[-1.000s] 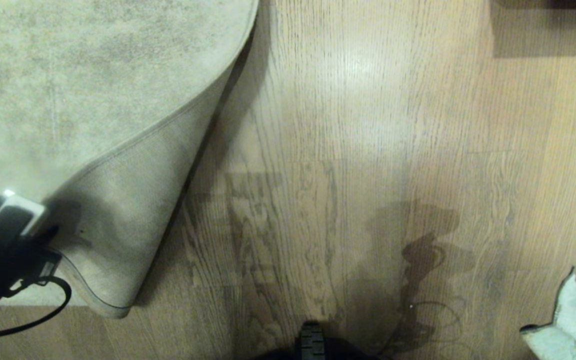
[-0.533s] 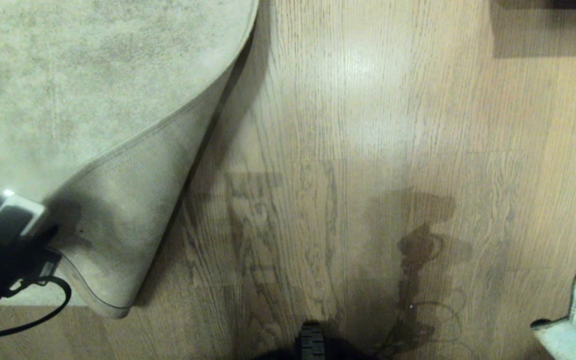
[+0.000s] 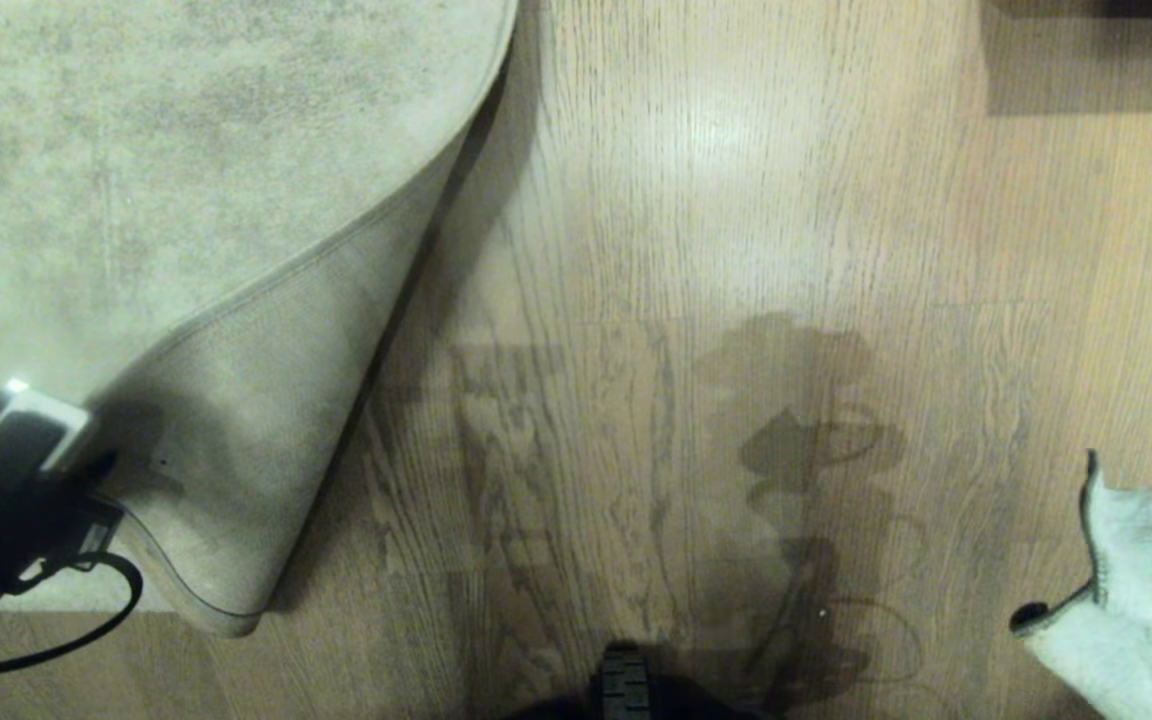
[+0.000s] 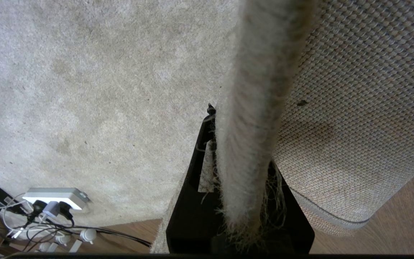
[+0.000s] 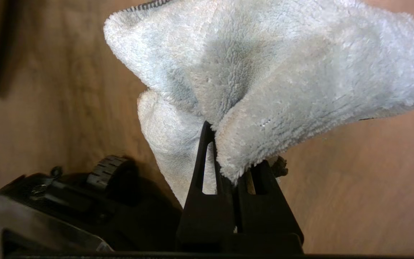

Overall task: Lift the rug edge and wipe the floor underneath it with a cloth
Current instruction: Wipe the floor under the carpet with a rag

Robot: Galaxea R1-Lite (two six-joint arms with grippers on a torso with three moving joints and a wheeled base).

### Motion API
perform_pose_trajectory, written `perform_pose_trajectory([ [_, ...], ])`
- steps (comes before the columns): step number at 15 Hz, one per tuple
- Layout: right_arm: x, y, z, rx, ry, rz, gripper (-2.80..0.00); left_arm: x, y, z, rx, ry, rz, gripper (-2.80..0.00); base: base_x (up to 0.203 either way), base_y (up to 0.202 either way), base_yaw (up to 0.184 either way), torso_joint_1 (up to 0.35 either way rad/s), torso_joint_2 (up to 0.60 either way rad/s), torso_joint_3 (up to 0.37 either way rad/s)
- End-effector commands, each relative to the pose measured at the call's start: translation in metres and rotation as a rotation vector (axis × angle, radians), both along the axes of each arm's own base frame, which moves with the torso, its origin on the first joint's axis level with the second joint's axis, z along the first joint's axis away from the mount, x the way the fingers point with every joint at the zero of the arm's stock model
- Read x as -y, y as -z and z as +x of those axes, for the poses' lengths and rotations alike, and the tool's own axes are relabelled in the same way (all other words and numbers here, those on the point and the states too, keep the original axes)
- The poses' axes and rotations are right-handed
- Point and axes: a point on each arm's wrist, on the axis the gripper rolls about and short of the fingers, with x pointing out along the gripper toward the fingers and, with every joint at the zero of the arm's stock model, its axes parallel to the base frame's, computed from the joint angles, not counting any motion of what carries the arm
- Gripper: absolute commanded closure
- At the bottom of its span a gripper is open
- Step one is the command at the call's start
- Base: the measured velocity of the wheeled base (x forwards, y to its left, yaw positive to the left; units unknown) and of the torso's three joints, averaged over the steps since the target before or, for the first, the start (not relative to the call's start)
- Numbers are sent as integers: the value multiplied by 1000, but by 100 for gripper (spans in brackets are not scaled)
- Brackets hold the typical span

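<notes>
The rug edge [image 3: 236, 430] is folded back over the beige-grey rug [image 3: 136, 150], so its woven tan backing faces up. At the lower left, my left gripper [image 3: 96, 475] is shut on that edge. In the left wrist view the pile border [image 4: 253, 126] runs between the black fingers [image 4: 207, 144] of this gripper [image 4: 243, 144]. Bare wood floor [image 3: 686, 250] lies beside the fold. The pale blue-white cloth [image 3: 1146, 590] hangs at the lower right. My right gripper [image 5: 234, 151] is shut on a fold of the cloth [image 5: 282, 79], above the floor [image 5: 354, 187].
A white power strip with a tangle of cables [image 4: 54, 198] lies by the rug's near border. My base [image 3: 626, 685] shows at the bottom centre, and its wheel [image 5: 104, 171] is near the cloth. A dark furniture shadow [image 3: 1096, 50] fills the far right corner.
The cloth in my right gripper has come further into the head view at the right edge, higher than before. The arm's shadow has shifted up the floor. The left gripper and rug edge stayed still.
</notes>
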Motion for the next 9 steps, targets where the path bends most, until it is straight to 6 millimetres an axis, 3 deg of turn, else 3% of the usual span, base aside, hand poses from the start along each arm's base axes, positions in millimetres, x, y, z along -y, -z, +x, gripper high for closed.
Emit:
perform_pose_trajectory([
  [1,-1,-13,30,-77,-59,-7,0,1,3,-2,-9,2,1,0,0,0,0,0,0,0],
  [4,-3,-22,56,-98,-116,-18,0,2,6,-5,-26,3,-3,0,0,0,0,0,0,0],
  [9,-7,-18,67,-151,-246,-15,0,2,7,-4,-29,5,-3,0,0,0,0,0,0,0],
])
